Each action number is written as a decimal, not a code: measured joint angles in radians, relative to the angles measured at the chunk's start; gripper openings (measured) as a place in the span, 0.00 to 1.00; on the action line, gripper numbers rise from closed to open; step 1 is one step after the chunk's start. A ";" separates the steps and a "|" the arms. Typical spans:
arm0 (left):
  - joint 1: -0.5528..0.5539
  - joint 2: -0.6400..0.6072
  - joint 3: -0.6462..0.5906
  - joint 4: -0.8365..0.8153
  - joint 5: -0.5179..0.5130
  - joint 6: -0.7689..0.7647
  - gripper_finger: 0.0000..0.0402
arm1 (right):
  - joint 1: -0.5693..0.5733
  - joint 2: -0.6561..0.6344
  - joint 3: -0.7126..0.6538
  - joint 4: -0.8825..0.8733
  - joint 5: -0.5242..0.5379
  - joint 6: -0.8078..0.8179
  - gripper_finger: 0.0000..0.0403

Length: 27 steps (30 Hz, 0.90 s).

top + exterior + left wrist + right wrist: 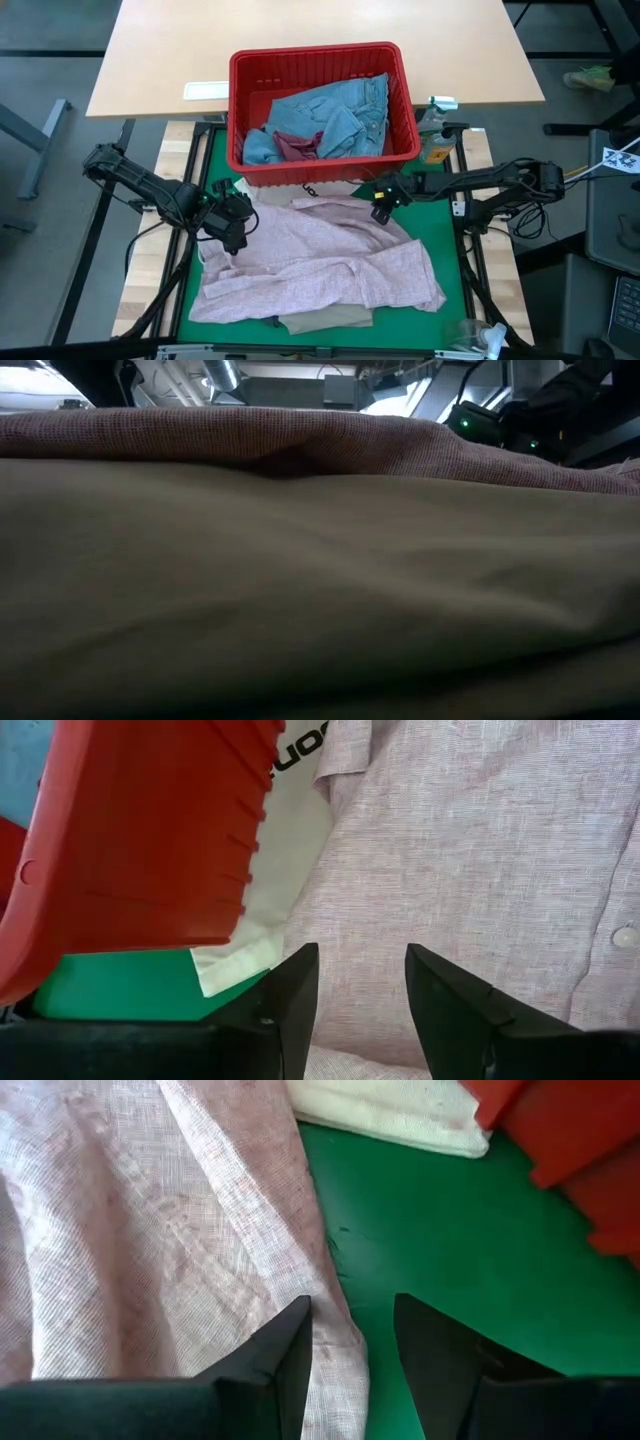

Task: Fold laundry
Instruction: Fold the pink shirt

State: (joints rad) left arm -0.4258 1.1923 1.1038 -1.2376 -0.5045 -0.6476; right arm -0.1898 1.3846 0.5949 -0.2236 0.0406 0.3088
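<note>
On the left we see the left gripper held well above the left part of the mottled pink top, and in its wrist view its two dark fingers are apart with pink cloth showing between them, holding nothing. Just beside it we see a white bag with black letters poking out from under the red basket. The pink top lies spread out and crumpled over the green mat in the middle of the table. Beige trousers peek out from under its near edge, and in the low view they fill most of what we see, with the pink top behind them. The red basket sits at the far edge of the mat, and blue jeans lie inside it with a bit of dark pink cloth. On the right, the right gripper is at the top's far right edge, with its fingers apart too, over the cloth edge and bare mat.
</note>
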 joint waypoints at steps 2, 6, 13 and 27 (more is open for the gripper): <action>0.000 0.000 0.000 0.000 0.000 0.000 0.36 | 0.000 0.000 -0.012 0.015 0.000 0.000 0.36; 0.000 0.000 0.000 0.000 0.000 0.000 0.36 | 0.000 0.001 -0.029 0.023 -0.006 0.000 0.32; 0.000 0.000 0.000 -0.001 0.000 -0.016 0.36 | 0.000 0.000 -0.033 0.091 -0.098 0.000 0.04; 0.000 0.000 0.000 -0.003 0.021 -0.086 0.30 | 0.001 -0.072 0.277 -0.282 -0.009 -0.094 0.02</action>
State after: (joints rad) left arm -0.4255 1.1927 1.1034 -1.2404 -0.4835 -0.7339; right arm -0.1886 1.3131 0.8715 -0.5060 0.0320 0.2148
